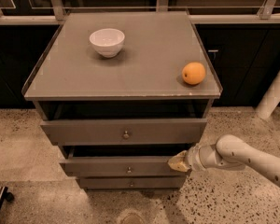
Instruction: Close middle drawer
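3 grey drawers front the cabinet. The middle drawer stands slightly open between the top drawer and the bottom drawer. The gripper presses against its front's right end, fingers drawn together, empty. 1 white bowl and 1 orange sit on top.
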Robot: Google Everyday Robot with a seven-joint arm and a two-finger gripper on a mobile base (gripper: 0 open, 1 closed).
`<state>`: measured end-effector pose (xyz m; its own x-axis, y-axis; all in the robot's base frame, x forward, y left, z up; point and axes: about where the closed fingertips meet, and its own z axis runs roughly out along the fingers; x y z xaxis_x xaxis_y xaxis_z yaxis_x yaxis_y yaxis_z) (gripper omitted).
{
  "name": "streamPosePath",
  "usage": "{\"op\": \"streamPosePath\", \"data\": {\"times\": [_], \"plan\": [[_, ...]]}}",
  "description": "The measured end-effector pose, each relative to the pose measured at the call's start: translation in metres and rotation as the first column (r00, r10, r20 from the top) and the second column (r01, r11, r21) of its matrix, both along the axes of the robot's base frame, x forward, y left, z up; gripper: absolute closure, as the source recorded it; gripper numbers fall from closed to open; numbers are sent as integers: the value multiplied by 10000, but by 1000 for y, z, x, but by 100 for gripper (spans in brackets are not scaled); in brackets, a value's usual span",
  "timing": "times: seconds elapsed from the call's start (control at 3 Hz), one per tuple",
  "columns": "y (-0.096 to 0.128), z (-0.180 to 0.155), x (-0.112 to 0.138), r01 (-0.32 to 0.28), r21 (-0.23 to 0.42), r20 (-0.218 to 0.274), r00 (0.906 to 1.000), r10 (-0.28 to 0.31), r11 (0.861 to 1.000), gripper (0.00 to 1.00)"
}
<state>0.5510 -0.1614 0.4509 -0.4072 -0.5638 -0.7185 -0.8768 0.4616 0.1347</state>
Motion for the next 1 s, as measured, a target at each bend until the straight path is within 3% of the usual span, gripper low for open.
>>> {"op": "streamPosePath", "data": {"times": [0.33,0.67,1.0], "plan": [[-8,-7,-18,637,-146,9,9980,-637,9979,100],[-18,-20,-37,1537,-377,116,9881,-1534,9874,100],[-23,-30,-44,2059,-565,234,9785,-2048,9769,100]]}}
